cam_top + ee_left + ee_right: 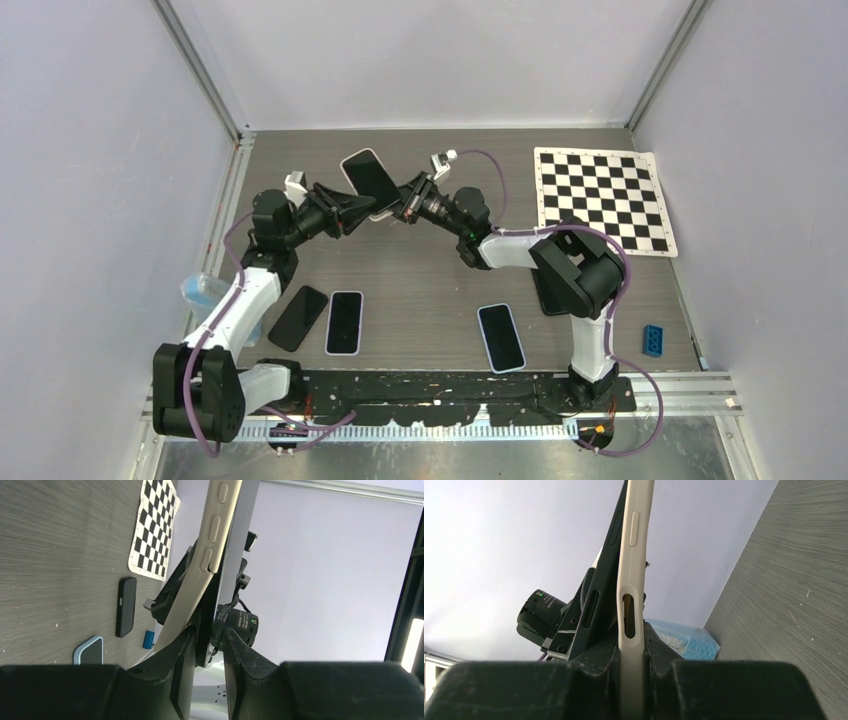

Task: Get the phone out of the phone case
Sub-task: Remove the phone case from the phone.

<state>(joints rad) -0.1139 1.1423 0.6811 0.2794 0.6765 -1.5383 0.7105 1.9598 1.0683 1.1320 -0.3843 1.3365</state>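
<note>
My right arm holds the phone [371, 178] and its cream phone case [200, 575] in the air over the back of the table. In the right wrist view my right gripper [630, 645] is shut on the case's edge [636, 555], and the black phone [611, 545] leans away from the case. In the left wrist view the case bends off to the left of the phone [209, 630]. My left gripper [210, 632] straddles the phone's lower corner. One finger [182, 665] lies against it between phone and case. The other finger [235, 660] stands a sliver off.
On the table lie a black phone [298, 318], a pale-cased phone [343, 322] and another cased phone [501, 337]. A blue brick [653, 340] sits at the right, a checkerboard [603, 198] at the back right, a blue plastic bag [200, 292] at the left.
</note>
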